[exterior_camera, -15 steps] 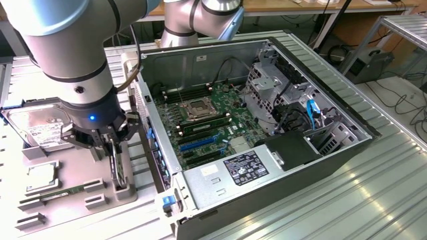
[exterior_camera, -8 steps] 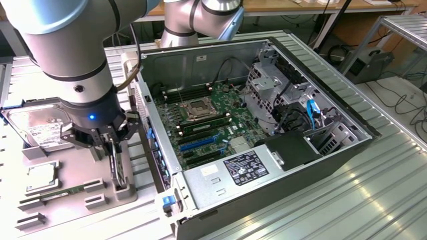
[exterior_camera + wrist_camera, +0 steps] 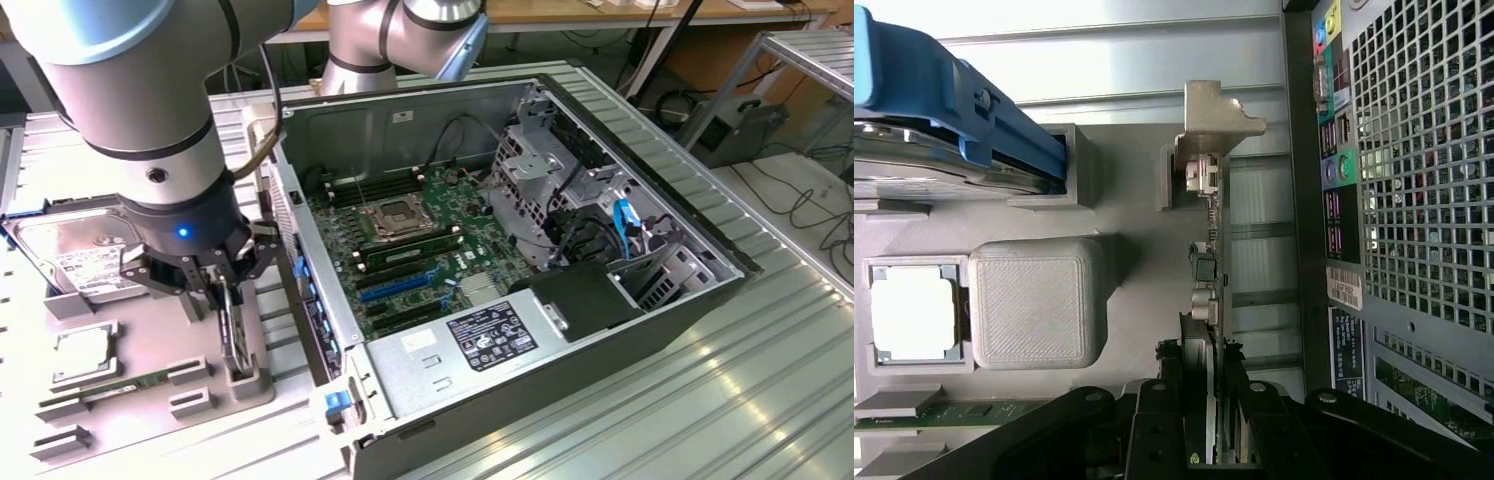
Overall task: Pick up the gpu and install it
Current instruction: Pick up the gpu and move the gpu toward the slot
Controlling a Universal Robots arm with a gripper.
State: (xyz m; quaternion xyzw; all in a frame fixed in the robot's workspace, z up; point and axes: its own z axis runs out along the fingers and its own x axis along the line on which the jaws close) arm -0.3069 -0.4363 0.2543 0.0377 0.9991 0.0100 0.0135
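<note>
The gpu (image 3: 239,338) stands on its edge in a slot of the grey holder tray (image 3: 147,325), to the exterior view's left of the open computer case (image 3: 694,280). In the wrist view the gpu (image 3: 1206,260) shows edge-on, with its pale metal bracket (image 3: 1216,118) at the far end. My gripper (image 3: 222,296) is straight above the card, and the black fingers (image 3: 1166,400) press on both of its faces. The card still rests in the holder. The motherboard (image 3: 414,250) lies bare inside the case, with blue expansion slots (image 3: 394,290).
The tray also holds a silver hard drive (image 3: 74,250) in a blue carrier (image 3: 944,100), a CPU (image 3: 83,357), and a green memory stick (image 3: 127,385). The case's perforated rear panel (image 3: 1424,200) stands close beside the card. A power supply (image 3: 494,335) fills the case's near end.
</note>
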